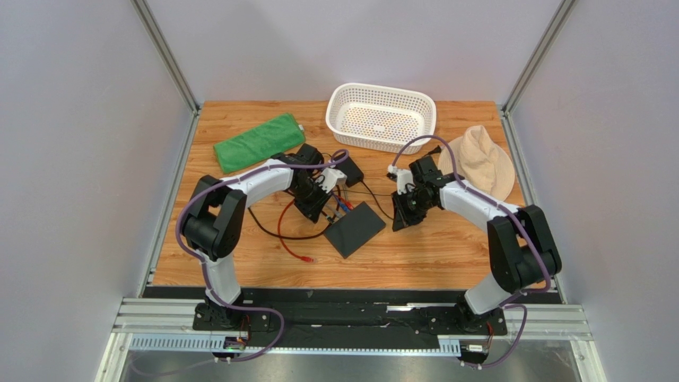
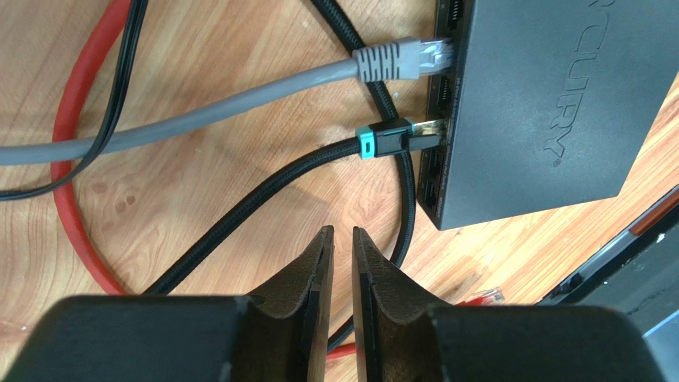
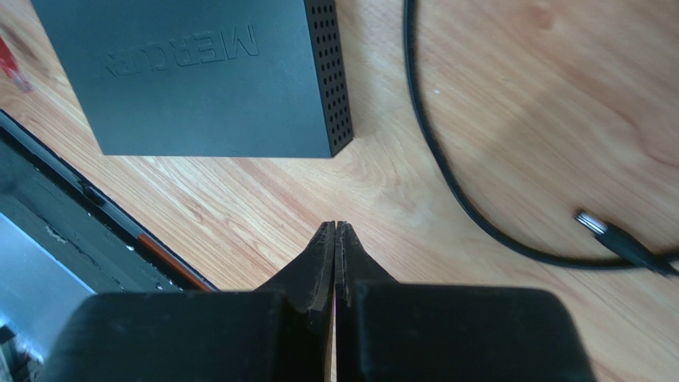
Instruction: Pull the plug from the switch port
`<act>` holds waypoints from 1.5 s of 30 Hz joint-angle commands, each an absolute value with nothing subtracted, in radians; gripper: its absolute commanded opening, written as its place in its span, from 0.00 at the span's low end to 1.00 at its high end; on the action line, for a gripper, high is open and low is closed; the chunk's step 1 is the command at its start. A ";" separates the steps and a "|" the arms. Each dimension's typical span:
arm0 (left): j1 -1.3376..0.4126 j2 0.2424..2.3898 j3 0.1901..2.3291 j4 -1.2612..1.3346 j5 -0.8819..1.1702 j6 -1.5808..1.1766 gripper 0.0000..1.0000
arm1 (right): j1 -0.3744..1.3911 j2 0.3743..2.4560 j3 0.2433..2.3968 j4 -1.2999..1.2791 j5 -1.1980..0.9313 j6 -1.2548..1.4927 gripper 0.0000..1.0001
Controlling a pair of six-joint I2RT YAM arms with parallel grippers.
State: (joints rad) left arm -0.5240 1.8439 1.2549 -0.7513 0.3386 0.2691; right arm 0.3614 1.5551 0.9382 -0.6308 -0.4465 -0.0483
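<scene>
Flat matte-black rectangular switch (image 2: pixel 550 103) lies on the wooden table (image 1: pixel 446 255) between the two arms, ports facing the left one. Four plugs are seated: a blue one, a red one, a grey ribbed-boot plug (image 2: pixel 394 61) and a black teal-banded plug (image 2: pixel 390 139) on a braided cord. Left gripper (image 2: pixel 341 232) is slightly parted, empty, just short of the teal one. Right gripper (image 3: pixel 336 227) is clenched on nothing, near the switch's vented side. Looks like the approach step. Next: finish closing, then widen jaws, advance, pinch the plug body, pull straight out, probably bracing the switch.
</scene>
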 commanded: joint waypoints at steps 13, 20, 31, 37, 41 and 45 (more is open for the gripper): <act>-0.747 1.861 1.244 -0.759 0.370 0.287 0.19 | 0.429 1.937 1.161 -0.565 -0.572 0.080 0.00; -0.850 1.847 1.258 -0.788 0.391 0.302 0.19 | 0.425 1.990 1.219 -0.557 -0.580 0.092 0.00; -0.874 1.778 1.342 -0.871 0.414 0.339 0.21 | 0.365 1.855 1.247 -0.613 -0.554 0.005 0.00; -0.787 1.631 1.446 -0.986 0.503 0.321 0.31 | 0.249 1.608 1.281 -0.632 -0.486 -0.187 0.00; -0.660 1.588 1.497 -0.965 0.526 0.209 0.36 | 0.233 1.436 1.333 -0.531 -0.390 -0.279 0.14; -0.559 1.591 1.535 -0.897 0.580 0.112 0.41 | 0.239 1.339 1.344 -0.379 -0.446 -0.214 0.81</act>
State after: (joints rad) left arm -0.6388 1.5906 1.4971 -0.9382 0.5049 0.2279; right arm 0.2176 1.4284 1.3048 -0.5529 -0.4339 -0.1963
